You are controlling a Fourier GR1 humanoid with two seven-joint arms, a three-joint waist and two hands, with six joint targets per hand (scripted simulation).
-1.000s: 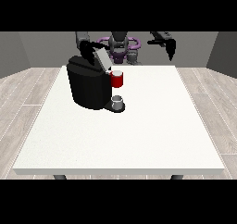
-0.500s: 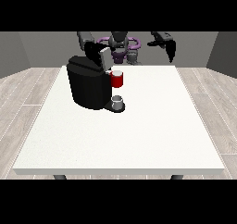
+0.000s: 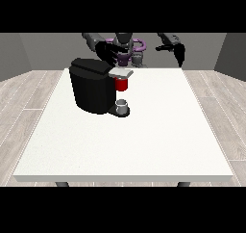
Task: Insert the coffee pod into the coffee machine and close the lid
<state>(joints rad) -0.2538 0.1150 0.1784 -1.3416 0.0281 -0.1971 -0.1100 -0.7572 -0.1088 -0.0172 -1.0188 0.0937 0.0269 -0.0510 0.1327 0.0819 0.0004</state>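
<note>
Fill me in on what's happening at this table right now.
A humanoid robot stands behind a white table with a black coffee machine on it. The hand at the view's left is up at the machine's top rear, near the lid. The hand at the view's right hangs raised by the table's far edge, holding nothing. A red thing at the machine sits under its head, with a small grey thing on the base below.

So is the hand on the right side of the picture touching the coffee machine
No, the hand at the view's right hangs in the air beyond the table's far edge, well apart from the coffee machine.
</note>
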